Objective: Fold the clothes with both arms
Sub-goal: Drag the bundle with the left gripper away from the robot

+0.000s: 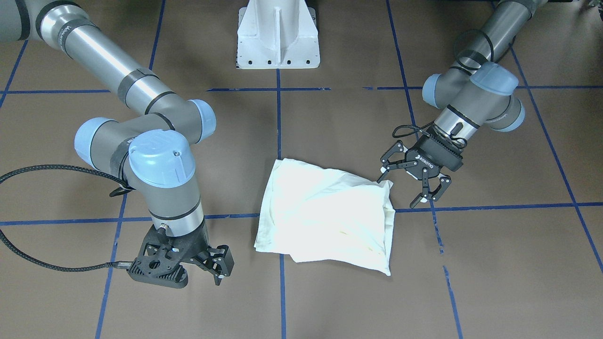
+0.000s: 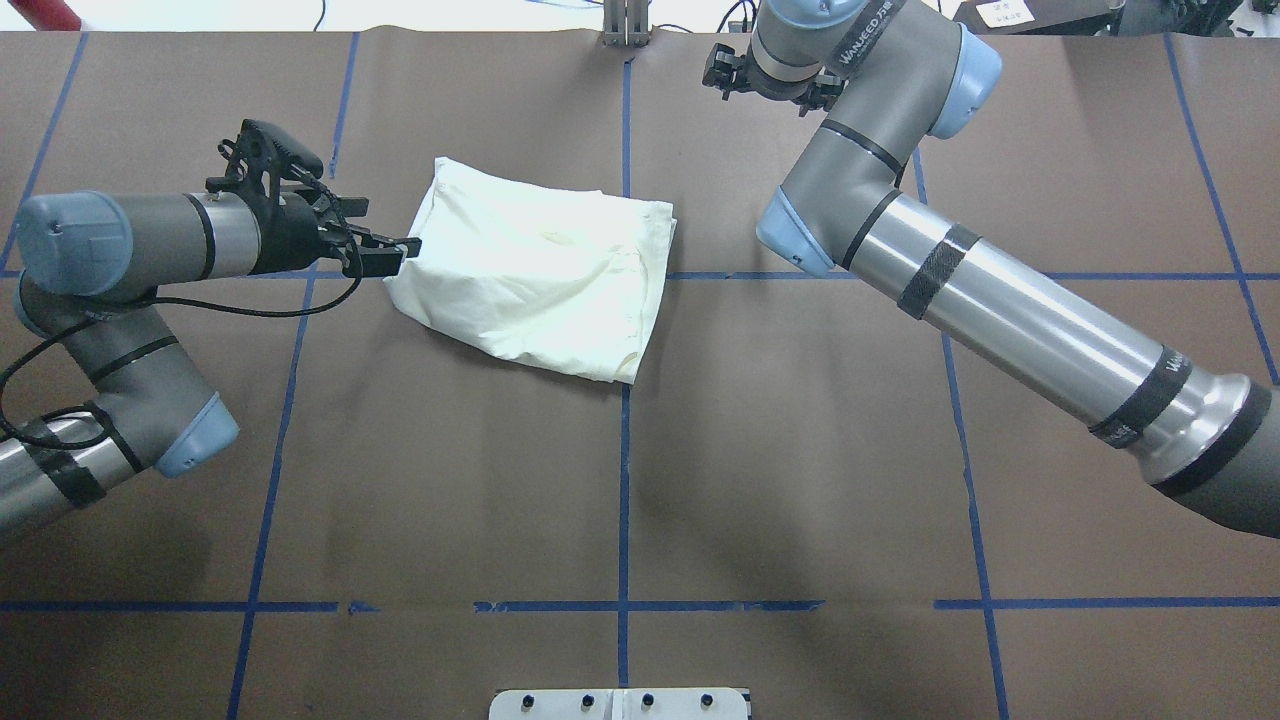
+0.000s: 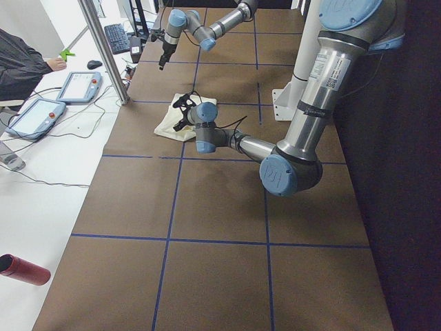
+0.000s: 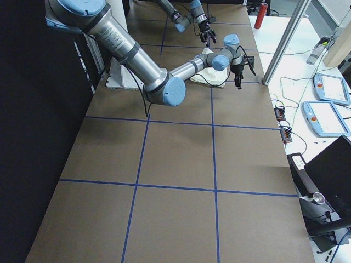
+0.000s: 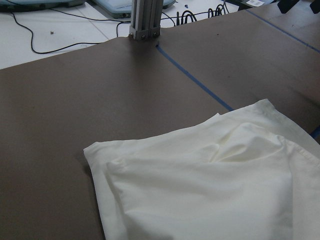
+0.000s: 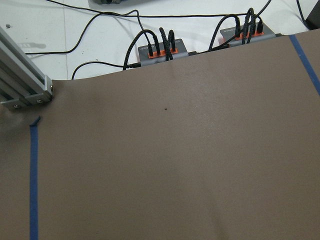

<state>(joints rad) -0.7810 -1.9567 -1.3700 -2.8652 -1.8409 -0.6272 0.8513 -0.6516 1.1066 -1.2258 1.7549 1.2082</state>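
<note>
The clothes (image 1: 325, 212) are one cream shirt folded into a rough rectangle at the table's middle, plain side up, with no print showing. The same bundle (image 2: 540, 270) lies just left of the centre tape line in the overhead view. My left gripper (image 1: 400, 190) is open beside one corner of the bundle, one fingertip (image 1: 380, 178) at the cloth's edge, nothing clamped. The left wrist view looks down on the cream fabric (image 5: 210, 190). My right gripper (image 1: 217, 269) hangs apart from the shirt near the table's operator-side edge, apparently open and empty.
The white pedestal base (image 1: 278, 37) stands on the robot's side. Blue tape lines cross the brown table cover (image 2: 800, 450). An aluminium post (image 5: 145, 20) and cable boxes (image 6: 160, 50) sit past the far edge. Tablets (image 3: 79, 86) and a sleeve (image 3: 21, 62) are off the table.
</note>
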